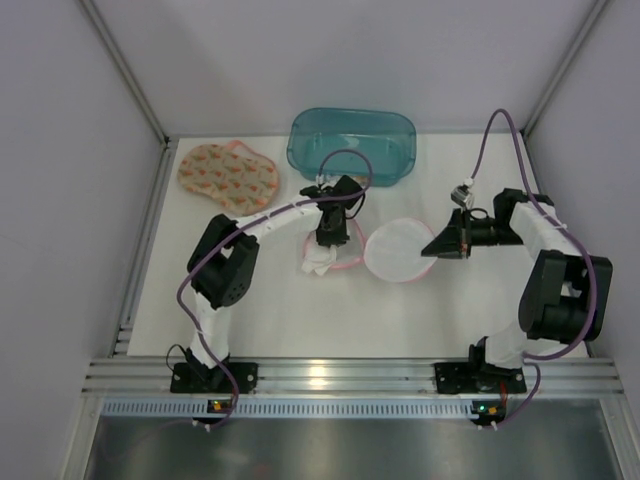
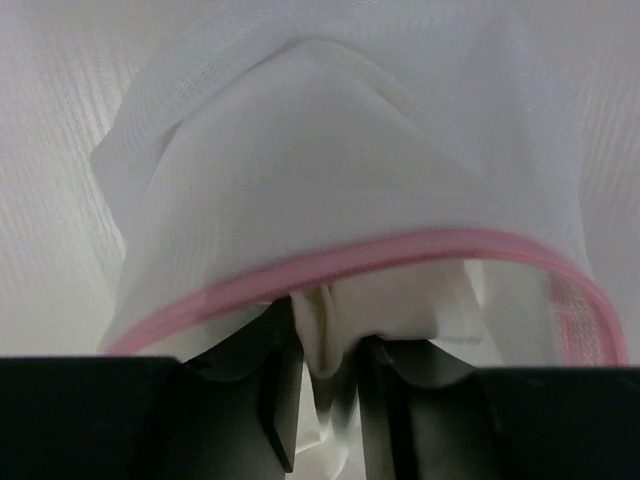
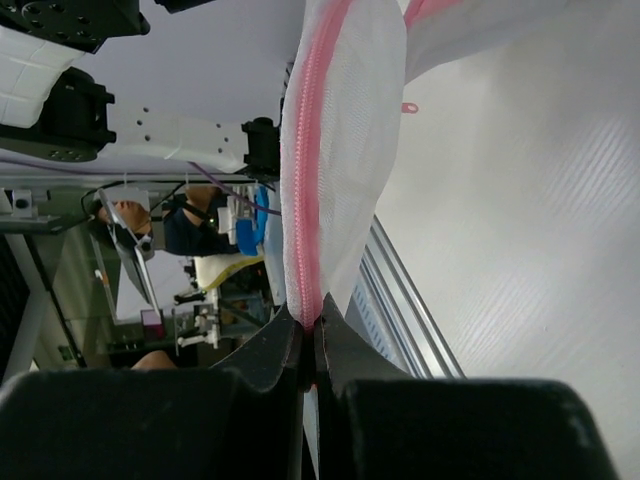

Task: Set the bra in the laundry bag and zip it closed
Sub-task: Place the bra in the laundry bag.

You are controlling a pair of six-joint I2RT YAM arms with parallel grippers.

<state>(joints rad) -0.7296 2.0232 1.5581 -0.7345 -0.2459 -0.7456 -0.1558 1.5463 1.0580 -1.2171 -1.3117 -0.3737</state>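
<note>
While the patterned cloth [image 1: 228, 176] lies apart at the far left of the table [image 1: 290, 320], the left gripper [image 2: 328, 352] reaches under the pink rim of the laundry bag [image 2: 380, 252]. Its fingers stand a little apart with a fold of the white bra [image 1: 318, 263] between them; whether they grip it, I cannot tell. Part of the bra lies outside the bag. The right gripper [image 3: 312, 338] is pressed closed on the zipper edge [image 3: 303, 200], probably to hold the mouth open.

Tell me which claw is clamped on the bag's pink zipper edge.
The right claw, shut on the zipper at the bag's right side. The left claw straddles white cloth at the bag's mouth, jaws apart.
</note>
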